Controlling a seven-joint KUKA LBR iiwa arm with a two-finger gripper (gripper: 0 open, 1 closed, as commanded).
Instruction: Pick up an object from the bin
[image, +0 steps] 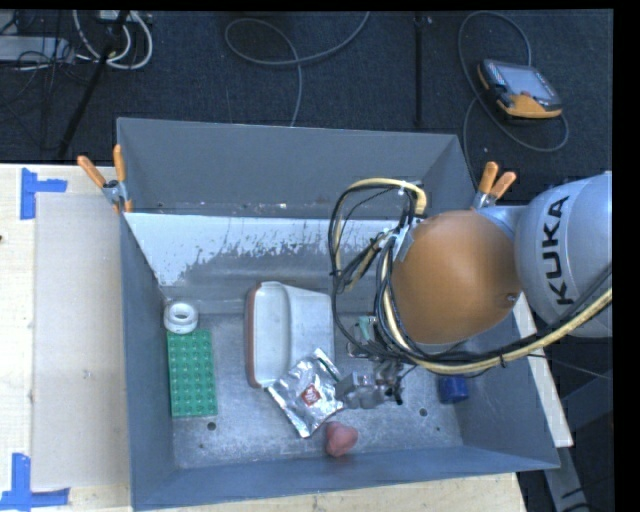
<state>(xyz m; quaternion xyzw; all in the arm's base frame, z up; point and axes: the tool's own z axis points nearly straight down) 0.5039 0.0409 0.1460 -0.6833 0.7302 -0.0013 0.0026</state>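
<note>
So the gripper (378, 388) is down low in the right half of the bin (280, 200), close to the floor, hanging under the arm's orange cover and its bundle of cables. Honestly can't tell whether it's open or closed from this angle, the wrist hardware hides too much.

The closest thing to it is a crumpled silver foil packet (305, 395) with a red mark on it. It lies partly over the near right corner of a white block, the rest on the bin floor, just to the left of the gripper, with its right edge touching or nearly touching it. The packet sits diagonal to the bin walls and looks nearly square, so I wouldn't call a clear long axis.

Other neighbours:
- a small reddish-brown lump (341, 438), nearer than the gripper and a bit left, by the near wall
- that white block with a brown edge (272, 335), partly under the packet on the far-left side
- a blue thing (453, 389) to the right, half under the arm

A green studded plate (191, 373) and a white ring (181, 318) sit well apart on the left.

My guess is that the packet is the target, and the grab needs a small shift left. Thin foil could easily slip.
</note>
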